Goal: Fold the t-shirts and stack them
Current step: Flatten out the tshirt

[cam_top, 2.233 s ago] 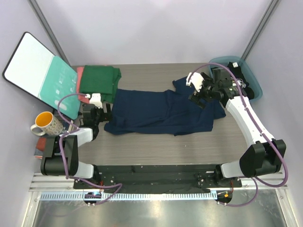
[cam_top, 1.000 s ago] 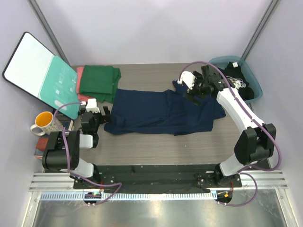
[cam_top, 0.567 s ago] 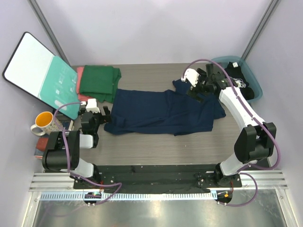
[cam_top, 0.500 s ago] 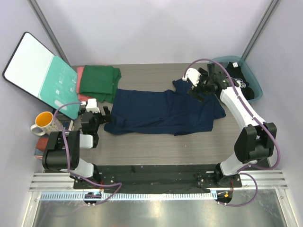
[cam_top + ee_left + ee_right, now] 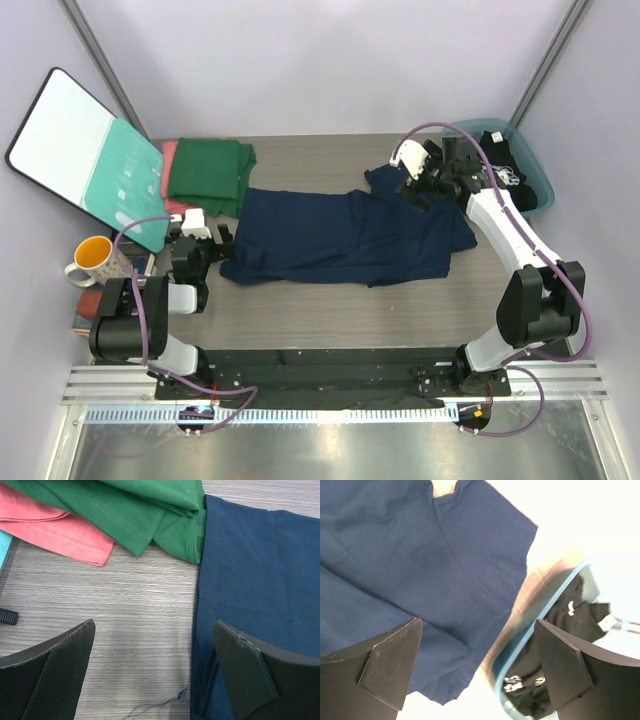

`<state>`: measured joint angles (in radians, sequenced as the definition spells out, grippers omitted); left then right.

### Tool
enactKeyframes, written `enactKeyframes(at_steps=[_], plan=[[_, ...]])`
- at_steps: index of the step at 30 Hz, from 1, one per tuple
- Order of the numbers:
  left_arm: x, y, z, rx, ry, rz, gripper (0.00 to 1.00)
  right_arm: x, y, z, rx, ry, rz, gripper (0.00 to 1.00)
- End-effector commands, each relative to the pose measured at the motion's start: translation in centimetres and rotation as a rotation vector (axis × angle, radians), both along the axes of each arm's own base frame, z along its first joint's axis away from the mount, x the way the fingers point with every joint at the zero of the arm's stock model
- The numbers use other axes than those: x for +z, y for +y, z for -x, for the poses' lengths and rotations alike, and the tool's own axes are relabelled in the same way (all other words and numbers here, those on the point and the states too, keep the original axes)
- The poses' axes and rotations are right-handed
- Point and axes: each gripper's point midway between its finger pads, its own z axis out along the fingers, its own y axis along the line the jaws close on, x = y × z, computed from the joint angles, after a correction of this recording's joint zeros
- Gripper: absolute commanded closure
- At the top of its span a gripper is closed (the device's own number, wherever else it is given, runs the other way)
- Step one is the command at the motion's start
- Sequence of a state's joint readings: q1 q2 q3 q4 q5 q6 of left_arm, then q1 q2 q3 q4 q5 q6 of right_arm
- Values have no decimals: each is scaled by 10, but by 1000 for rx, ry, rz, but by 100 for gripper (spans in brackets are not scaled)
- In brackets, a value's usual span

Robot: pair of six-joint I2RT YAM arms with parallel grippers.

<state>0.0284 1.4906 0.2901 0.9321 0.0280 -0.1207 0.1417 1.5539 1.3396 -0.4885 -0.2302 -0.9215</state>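
A navy t-shirt (image 5: 340, 235) lies spread flat across the middle of the table. A folded dark green t-shirt (image 5: 208, 172) rests on a salmon-pink one (image 5: 170, 158) at the back left. A black t-shirt with white print (image 5: 505, 172) sits in the teal bin (image 5: 545, 195). My left gripper (image 5: 205, 240) is open low over bare table (image 5: 153, 625), its right finger over the navy shirt's left edge (image 5: 240, 580), with green (image 5: 150, 510) and pink (image 5: 60, 527) cloth ahead. My right gripper (image 5: 428, 188) hangs open and empty (image 5: 479, 621) above the navy shirt's right side (image 5: 420, 555), beside the bin rim (image 5: 520, 647) and black shirt (image 5: 570, 610).
A teal-and-white board (image 5: 85, 150) leans at the back left. A yellow-lined mug (image 5: 95, 262) stands on books (image 5: 85, 312) at the left edge. A loose navy thread (image 5: 160, 702) trails on the wooden table (image 5: 320, 310). Walls enclose the table on three sides.
My right gripper has moved slightly farther back over the navy shirt's right side. My left arm has stayed put over the last second.
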Motion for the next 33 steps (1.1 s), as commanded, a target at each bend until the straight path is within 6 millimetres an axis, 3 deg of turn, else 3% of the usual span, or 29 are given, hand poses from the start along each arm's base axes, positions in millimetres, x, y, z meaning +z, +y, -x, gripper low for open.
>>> enactKeyframes(at_steps=[1,13,16,17,19,20,23,25,26,28,29,30,32,33], plan=[[24,1,-13,-7,-89,-19,0,18,0,7,-31,-80,-72,0],[24,-2,-13,-22,-91,-21,0,7,-7,13,-105,-75,-81,0],[39,-3,-18,-37,-115,-29,0,0,-5,13,-113,-60,-92,0],[26,-8,-13,-63,-31,-25,0,-2,-5,13,-116,-55,-93,0],[55,-12,-22,-92,-39,-27,0,-1,-4,15,-114,-63,-93,0],[52,-11,-19,-90,17,-27,0,-1,-5,16,-112,-66,-89,0],[139,0,-37,-82,-157,-174,0,1,-6,20,-91,-84,-70,0],[165,1,-40,-131,-177,-313,0,3,-6,25,-72,-97,-52,0],[200,0,-48,-148,-232,-358,0,4,-7,26,-66,-104,-41,0],[209,-6,-51,-238,-183,-450,0,3,-5,35,-46,-85,-27,0],[240,-10,-58,-266,-217,-481,0,2,-2,41,-16,-71,-16,0],[226,-16,-53,-346,-137,-509,0,-10,2,57,51,-9,14,0],[232,-36,-46,-563,-151,-666,0,-19,5,82,147,49,57,0],[215,-43,-35,-648,-100,-680,0,-31,6,103,229,119,111,0]])
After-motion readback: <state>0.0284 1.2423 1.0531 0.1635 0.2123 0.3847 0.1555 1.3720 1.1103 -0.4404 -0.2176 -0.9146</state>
